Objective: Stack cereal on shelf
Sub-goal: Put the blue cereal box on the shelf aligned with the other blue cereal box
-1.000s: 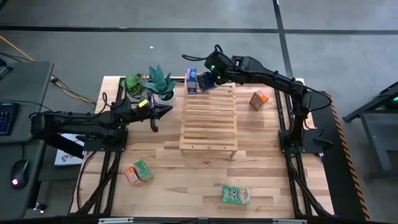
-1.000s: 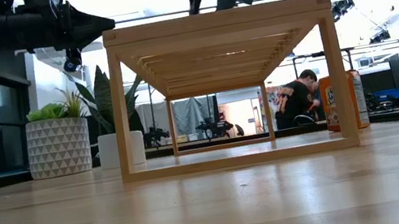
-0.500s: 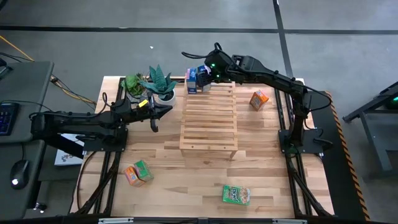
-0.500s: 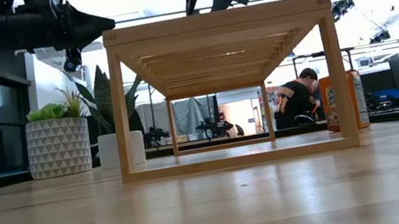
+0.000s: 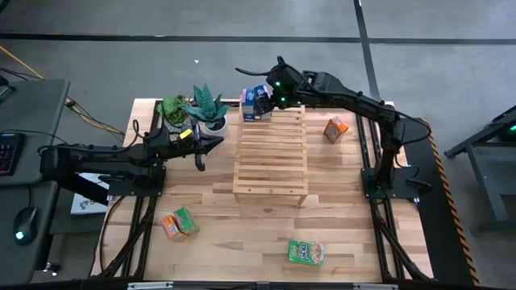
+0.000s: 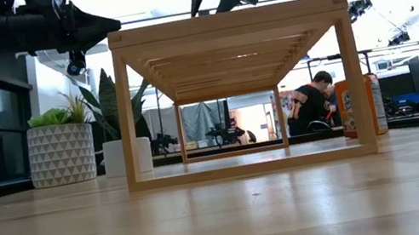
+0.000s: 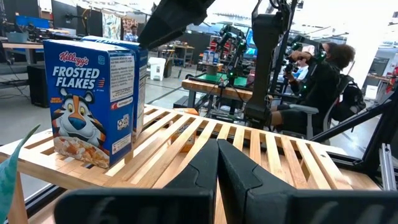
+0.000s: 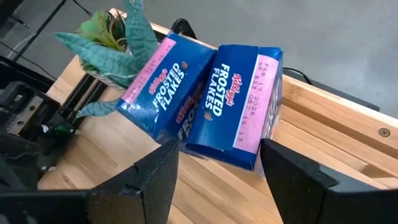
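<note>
Two blue cereal boxes (image 8: 205, 99) upright on shelf (image 5: 271, 153) corner; right fingers (image 8: 289, 180) spread above, not touching.

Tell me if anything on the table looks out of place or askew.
Four cereal boxes are off the wooden rack: an orange box by the right arm, an orange-and-green pair near the front left, and a green box lying flat at the front. Two Frosted Flakes boxes stand on the rack.

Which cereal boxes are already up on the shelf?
Only the two blue boxes, standing together at the shelf's far-left corner; the orange and green ones sit on the table.
</note>
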Robot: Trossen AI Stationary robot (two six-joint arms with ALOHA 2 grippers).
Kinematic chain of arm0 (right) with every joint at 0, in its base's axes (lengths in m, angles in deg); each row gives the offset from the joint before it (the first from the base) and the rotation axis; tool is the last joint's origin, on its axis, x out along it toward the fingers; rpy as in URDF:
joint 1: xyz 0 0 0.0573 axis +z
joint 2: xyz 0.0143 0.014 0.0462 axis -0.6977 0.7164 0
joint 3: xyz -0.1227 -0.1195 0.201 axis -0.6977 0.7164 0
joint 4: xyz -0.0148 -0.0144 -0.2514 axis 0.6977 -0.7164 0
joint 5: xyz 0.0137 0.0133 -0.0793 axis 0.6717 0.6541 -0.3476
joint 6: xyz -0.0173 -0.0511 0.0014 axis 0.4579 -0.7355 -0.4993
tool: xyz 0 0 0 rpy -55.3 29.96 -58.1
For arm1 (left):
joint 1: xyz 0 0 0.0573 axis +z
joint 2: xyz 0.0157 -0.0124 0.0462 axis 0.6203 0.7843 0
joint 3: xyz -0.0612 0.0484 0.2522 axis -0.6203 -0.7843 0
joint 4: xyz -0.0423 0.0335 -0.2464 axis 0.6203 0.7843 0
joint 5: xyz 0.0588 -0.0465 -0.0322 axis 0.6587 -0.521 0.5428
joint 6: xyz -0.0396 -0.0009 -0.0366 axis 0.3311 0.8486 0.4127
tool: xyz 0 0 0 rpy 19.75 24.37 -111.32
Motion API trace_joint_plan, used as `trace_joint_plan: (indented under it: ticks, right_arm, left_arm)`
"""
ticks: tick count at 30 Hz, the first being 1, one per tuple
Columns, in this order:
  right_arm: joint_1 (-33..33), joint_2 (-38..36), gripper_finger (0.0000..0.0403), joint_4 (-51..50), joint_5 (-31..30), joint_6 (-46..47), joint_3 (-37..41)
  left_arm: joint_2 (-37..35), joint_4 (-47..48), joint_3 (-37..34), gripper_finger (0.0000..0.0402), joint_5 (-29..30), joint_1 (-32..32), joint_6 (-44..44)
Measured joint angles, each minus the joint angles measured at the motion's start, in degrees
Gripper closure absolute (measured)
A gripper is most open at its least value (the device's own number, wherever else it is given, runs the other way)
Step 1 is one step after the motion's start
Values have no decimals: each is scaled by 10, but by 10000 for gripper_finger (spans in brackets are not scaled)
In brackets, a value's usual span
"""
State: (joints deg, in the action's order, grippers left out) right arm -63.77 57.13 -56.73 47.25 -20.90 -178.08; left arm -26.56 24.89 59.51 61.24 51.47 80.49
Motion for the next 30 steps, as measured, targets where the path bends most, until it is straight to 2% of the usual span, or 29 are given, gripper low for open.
trace_joint_plan:
  ticks: [7, 21, 26, 30]
  right_arm:
    - [0, -21, 182, -3, 8, 11, 0]
    - [1, -32, 183, -88, -79, -45, 0]
    - [2, -45, 185, -152, -151, -54, 0]
    - [2, -46, 203, -204, -207, -45, 16]
  left_arm:
    - [0, 1, 0, 401, 0, 0, 0]
    - [0, 1, 0, 401, 0, 0, 0]
    - [0, 2, 0, 402, 0, 0, 0]
    - [0, 4, 0, 401, 0, 0, 0]
